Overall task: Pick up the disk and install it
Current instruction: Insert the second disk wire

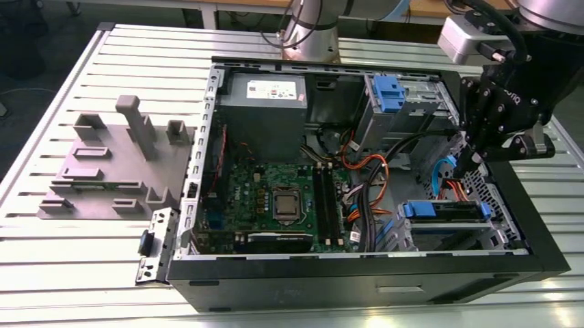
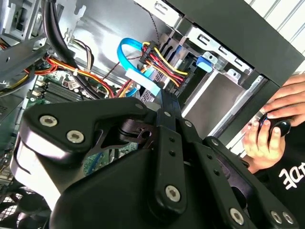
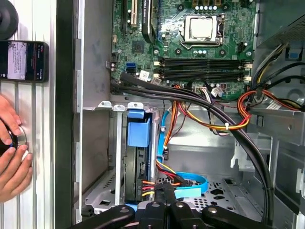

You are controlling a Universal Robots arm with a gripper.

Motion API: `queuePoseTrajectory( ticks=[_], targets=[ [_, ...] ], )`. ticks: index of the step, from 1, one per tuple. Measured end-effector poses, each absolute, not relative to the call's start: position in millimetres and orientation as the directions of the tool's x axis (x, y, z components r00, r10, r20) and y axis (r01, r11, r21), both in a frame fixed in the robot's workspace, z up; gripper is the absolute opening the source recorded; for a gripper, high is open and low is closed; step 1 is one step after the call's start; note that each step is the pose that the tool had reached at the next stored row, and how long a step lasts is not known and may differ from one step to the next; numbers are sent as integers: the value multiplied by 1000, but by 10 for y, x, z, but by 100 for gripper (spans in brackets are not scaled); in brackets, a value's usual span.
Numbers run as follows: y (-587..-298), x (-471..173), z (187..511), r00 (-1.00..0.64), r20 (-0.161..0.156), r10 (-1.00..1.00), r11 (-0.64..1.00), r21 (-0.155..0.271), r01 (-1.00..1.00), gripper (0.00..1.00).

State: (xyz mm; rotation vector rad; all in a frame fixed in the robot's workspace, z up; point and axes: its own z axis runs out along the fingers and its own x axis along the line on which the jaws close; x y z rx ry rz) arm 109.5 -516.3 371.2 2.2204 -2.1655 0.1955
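**Blue-framed disk (image 1: 444,210) seated in a drive bay, gripper at its cables**

Blue plastic brackets the disk, which lies inside the open computer case (image 1: 365,277), in a metal bay at the lower right of the exterior view; in the first wrist view a red, yellow and black power lead and a light blue data cable (image 3: 191,184) run to its end. The gripper (image 1: 467,164) hangs just above that bay in the frame, by the case wall on the exterior view's right; in both wrist views its fingers are drawn together into one narrow bar, tips right at the cable plugs; I cannot tell whether they pinch one. The green motherboard (image 1: 273,198) fills the case's middle; a grey power supply (image 1: 264,102) sits above it in the frame. A person's hands (image 3: 12,157) lie on the slatted table (image 1: 55,260) outside the case, near a phone (image 3: 24,61).
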Motion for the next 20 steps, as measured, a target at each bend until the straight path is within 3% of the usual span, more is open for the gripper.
queuePoseTrajectory(
  ticks=[8,9,11,12,20],
  targets=[
    [-5113,1102,3701,23,136,-990,-31,-56,-998,19],
    [-5111,1105,3696,24,140,-990,-31,-53,-998,24],
    [-5106,1111,3688,26,151,-988,-32,-41,-999,24],
    [-5103,1117,3684,27,153,-988,-32,-31,-999,31],
    [-5053,1234,3651,36,154,-987,-32,28,-999,31]
  ],
)
